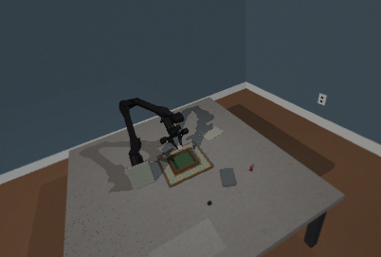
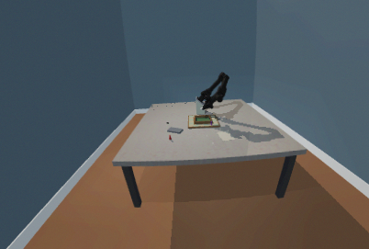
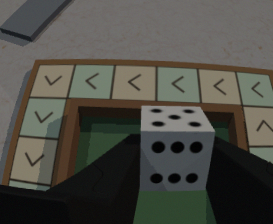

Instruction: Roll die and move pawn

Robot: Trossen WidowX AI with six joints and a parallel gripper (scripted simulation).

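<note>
The white die point(image 1: 180, 147) point(image 2: 202, 108) point(image 3: 176, 162) is held between the fingertips of my gripper point(image 1: 179, 146) point(image 3: 177, 167), which is shut on it. In the wrist view its upper face shows five pips and the face toward the camera shows six. The die hangs above the board point(image 1: 208, 162) point(image 2: 204, 128) point(image 3: 137, 80), over or near the green-floored tray point(image 1: 184, 161) point(image 2: 202, 119) point(image 3: 107, 132). The purple pawn point(image 1: 193, 147) point(image 2: 211, 122) stands on the ring of squares; it is not visible in the wrist view. Arrows are drawn on the squares.
A grey slab point(image 1: 227, 176) point(image 2: 174, 130) point(image 3: 34, 20) lies beside the board. Beyond it is a small red object point(image 1: 251, 168) point(image 2: 170, 137). A small dark object point(image 1: 209, 203) point(image 2: 168, 122) lies farther off. A pale flat patch point(image 1: 213, 133) point(image 2: 226, 135) lies behind the board.
</note>
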